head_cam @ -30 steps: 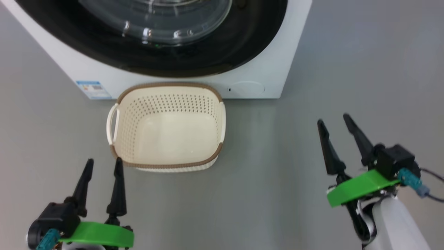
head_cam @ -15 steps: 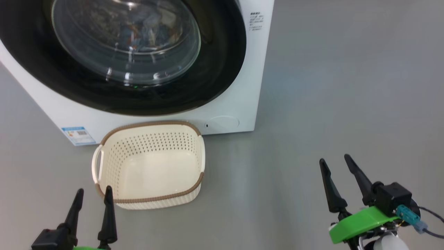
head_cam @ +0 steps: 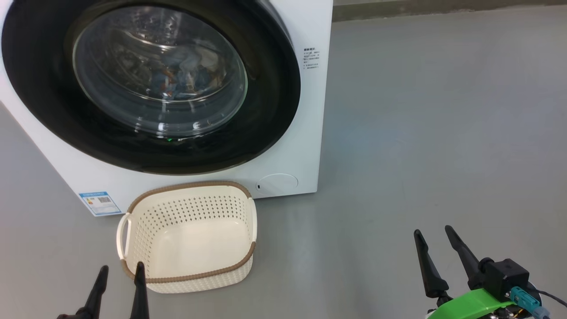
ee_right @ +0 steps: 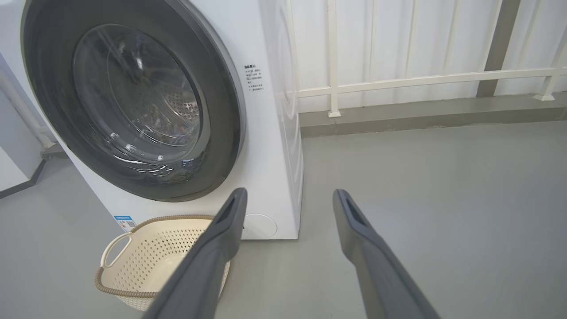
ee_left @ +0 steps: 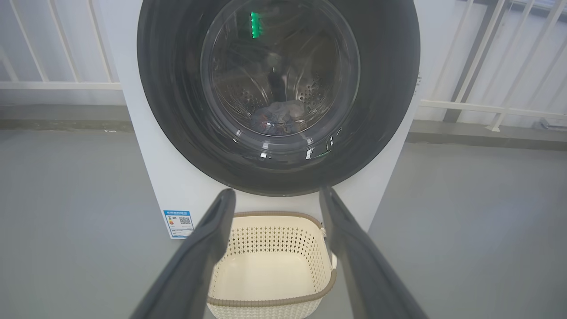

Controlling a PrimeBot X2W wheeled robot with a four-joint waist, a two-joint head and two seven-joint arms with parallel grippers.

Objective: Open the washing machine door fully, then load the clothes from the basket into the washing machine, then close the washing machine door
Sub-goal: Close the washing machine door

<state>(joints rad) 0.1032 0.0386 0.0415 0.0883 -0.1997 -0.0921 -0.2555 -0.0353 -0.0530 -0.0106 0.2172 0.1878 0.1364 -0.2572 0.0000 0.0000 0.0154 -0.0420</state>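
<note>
The white washing machine (head_cam: pixel 310 133) stands at the upper left, and its glossy black round door (head_cam: pixel 274 97) lies shut against its front. Through the glass window I see the light-blue clothes (head_cam: pixel 186 73) inside the drum, also as a small heap of clothes (ee_left: pixel 277 117) in the left wrist view. The cream basket (head_cam: pixel 190 212) sits empty on the floor just in front of the machine. My left gripper (head_cam: pixel 122 267) is open at the basket's near left corner. My right gripper (head_cam: pixel 432 230) is open over bare floor, well right of the basket.
A blue label sticker (head_cam: pixel 99 203) and a round cap (head_cam: pixel 277 182) mark the machine's lower front. A white railing (ee_right: pixel 421 79) and a low kerb run behind. Grey floor (head_cam: pixel 443 133) spreads to the right of the machine.
The head camera has tilted up, so the machine, basket and grippers sit lower in the picture and more of the door shows. Both grippers stay open; the basket stays empty.
</note>
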